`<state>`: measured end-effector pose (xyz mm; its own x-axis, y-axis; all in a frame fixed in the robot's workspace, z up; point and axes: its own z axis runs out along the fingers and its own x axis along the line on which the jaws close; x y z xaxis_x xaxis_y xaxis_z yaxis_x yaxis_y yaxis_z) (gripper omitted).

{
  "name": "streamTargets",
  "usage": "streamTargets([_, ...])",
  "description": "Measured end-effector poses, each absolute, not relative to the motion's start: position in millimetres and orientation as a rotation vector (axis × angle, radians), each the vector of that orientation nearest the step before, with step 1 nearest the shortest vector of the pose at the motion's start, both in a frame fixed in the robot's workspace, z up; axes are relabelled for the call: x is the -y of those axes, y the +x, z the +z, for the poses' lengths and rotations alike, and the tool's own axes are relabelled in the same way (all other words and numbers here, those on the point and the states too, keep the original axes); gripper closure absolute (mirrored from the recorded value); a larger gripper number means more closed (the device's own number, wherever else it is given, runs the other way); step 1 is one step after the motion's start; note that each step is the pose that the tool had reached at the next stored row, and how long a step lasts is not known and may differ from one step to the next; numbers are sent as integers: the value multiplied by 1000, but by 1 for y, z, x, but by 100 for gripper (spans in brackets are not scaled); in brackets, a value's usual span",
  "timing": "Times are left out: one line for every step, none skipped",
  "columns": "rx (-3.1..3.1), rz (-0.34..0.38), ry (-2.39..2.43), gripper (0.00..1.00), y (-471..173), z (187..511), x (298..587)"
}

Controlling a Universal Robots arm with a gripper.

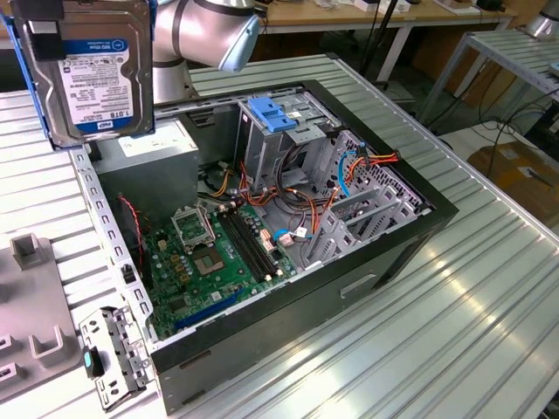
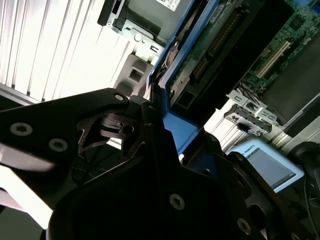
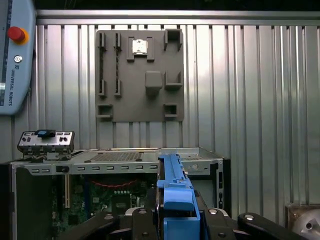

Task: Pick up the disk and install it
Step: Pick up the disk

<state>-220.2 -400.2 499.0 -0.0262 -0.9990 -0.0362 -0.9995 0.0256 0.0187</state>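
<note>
The disk point(image 1: 92, 74), a silver hard drive with a white and blue label and a blue plastic bracket, hangs in the air above the back corner of the open computer case point(image 1: 384, 262), at the exterior view's upper left. My gripper point(image 2: 167, 132) is shut on its blue bracket point(image 3: 175, 192), which runs between the black fingers point(image 2: 100, 117) in both wrist views. The drive's circuit-board side point(image 2: 225, 37) faces the second wrist camera. The case's drive cage point(image 1: 293, 140), with a light-blue latch plate point(image 1: 274, 114) on top, stands at the rear of the case.
Inside the case lie a green motherboard point(image 1: 218, 253), cable bundles point(image 1: 288, 196) and a grey power supply box point(image 1: 162, 148). A grey fixture plate point(image 3: 140, 75) and a small metal bracket point(image 1: 109, 358) lie on the ribbed table beside the case. A teach pendant point(image 3: 15, 50) rests further off.
</note>
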Motion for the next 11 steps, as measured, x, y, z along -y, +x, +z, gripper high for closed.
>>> streamTargets([-2240, 60, -2183, 63, -217, 499, 401])
streamTargets([-2240, 60, -2183, 63, -214, 499, 401])
streamTargets([-2240, 60, -2183, 63, -211, 499, 401])
streamTargets([-2240, 60, -2183, 63, -208, 499, 402])
streamTargets([-2240, 60, -2183, 63, -204, 499, 402])
streamTargets([-2240, 60, -2183, 63, -200, 499, 403])
streamTargets([-2240, 61, -2183, 63, -196, 499, 403])
streamTargets([-2240, 61, -2183, 63, -193, 499, 403])
streamTargets([-2240, 60, -2183, 63, -190, 499, 404])
streamTargets([-2240, 60, -2183, 63, -186, 499, 404])
streamTargets([-2240, 61, -2183, 63, -183, 499, 404])
